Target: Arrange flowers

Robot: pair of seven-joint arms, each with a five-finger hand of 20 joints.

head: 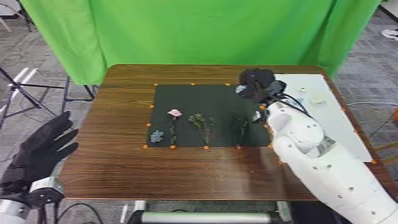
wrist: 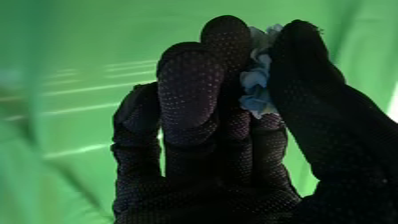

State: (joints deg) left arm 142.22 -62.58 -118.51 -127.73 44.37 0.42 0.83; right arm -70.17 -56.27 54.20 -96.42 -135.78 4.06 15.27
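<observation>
In the head view my right hand (head: 258,80) is over the dark mat's back right corner, beside the white board. The right wrist view has a pale blue flower (wrist: 258,77) pinched between the thumb and fingers of my right hand (wrist: 191,100). On the dark mat (head: 182,92) lie a pink flower (head: 175,113) with a long stem, a green leafy sprig (head: 202,125), a darker green stem (head: 242,127) and a small grey-blue flower cluster (head: 157,136). Off the table's left edge my left hand (head: 37,145) is open, its fingers straight.
A white board (head: 311,87) with small pale items on it lies along the right side of the brown table (head: 124,165), partly under my right arm. Orange markers line the mat's edges. A green curtain (head: 213,35) hangs behind the table.
</observation>
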